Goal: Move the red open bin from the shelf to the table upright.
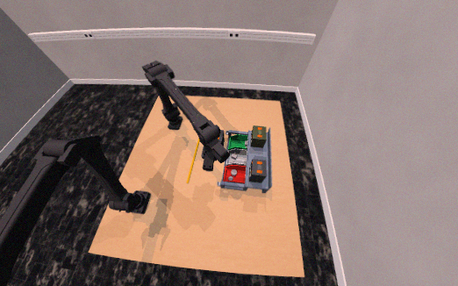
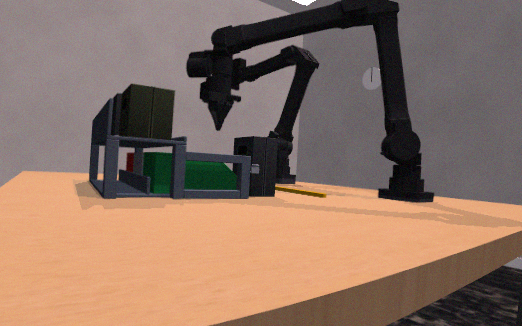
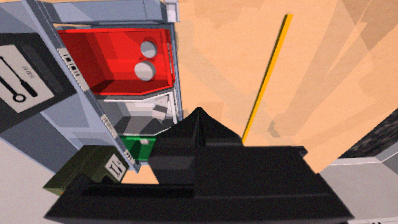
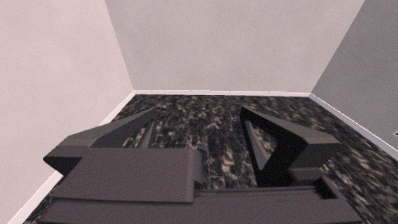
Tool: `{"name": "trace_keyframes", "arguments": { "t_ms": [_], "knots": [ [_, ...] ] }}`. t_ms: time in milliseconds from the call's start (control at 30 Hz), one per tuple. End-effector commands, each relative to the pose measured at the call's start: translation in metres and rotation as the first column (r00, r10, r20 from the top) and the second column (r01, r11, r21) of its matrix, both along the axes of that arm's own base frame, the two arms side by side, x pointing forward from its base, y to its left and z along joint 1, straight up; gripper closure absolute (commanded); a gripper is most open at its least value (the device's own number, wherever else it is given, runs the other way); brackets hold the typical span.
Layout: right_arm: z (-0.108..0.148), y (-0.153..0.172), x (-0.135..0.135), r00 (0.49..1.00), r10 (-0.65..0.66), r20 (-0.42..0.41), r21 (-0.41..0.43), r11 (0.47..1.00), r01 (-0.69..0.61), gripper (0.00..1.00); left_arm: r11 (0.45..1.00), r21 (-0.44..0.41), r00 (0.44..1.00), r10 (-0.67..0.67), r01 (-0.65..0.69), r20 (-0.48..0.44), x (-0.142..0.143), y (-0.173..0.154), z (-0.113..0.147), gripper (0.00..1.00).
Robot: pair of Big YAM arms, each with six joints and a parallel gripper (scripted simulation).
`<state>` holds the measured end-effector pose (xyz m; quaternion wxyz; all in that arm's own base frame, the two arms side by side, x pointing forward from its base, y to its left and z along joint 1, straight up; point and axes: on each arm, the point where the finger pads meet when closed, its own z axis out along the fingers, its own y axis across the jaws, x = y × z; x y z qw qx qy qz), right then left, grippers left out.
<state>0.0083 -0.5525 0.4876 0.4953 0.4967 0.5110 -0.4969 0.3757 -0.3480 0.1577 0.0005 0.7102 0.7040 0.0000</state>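
Observation:
The red bin (image 1: 239, 168) (image 3: 107, 60) stands upright in the shelf's front row, with two pale round parts in it. The white bin (image 1: 240, 161) (image 3: 122, 107) stands beside it with grey parts. The green bin (image 1: 239, 141) (image 2: 164, 172) (image 3: 131, 150) stands at the other end; a pale part shows in it. The bins are in the grey-blue shelf (image 1: 258, 153) (image 2: 214, 194) (image 3: 80, 125). My left gripper (image 1: 208, 168) (image 2: 218, 129) (image 3: 199, 111) is shut and empty, pointing down above the shelf's front side. My right gripper (image 4: 199, 111) is open and empty, away from the table over the floor.
An olive box (image 1: 258, 137) (image 2: 147, 110) (image 3: 75, 172) and a dark grey box (image 1: 257, 171) (image 3: 30, 75) stand on the upper shelf. Another dark box (image 2: 262, 167) stands on the table close to the shelf's green-bin end. A yellow strip (image 1: 193, 160) (image 2: 302, 191) (image 3: 267, 75) lies in front of the shelf.

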Motion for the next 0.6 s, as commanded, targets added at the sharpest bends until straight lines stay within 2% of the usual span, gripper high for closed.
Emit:
{"name": "trace_keyframes", "arguments": {
  "t_ms": [0,267,567],
  "knots": [
    [0.013,0.008,-0.006,1.0,-0.007,0.016,-0.015,1.0,0.007,0.0,0.999,-0.036,0.999,-0.014,0.015,0.039,0.029,-0.019,0.026,1.0],
    [0.013,0.008,-0.006,1.0,-0.007,0.016,-0.015,1.0,0.007,0.0,0.999,-0.035,0.999,-0.01,0.012,0.04,0.059,-0.032,0.026,1.0],
    [0.013,0.008,-0.006,1.0,-0.007,0.016,-0.015,1.0,0.007,0.0,0.999,-0.035,0.999,-0.011,0.013,0.04,0.073,-0.04,0.025,1.0]
  ]
}}
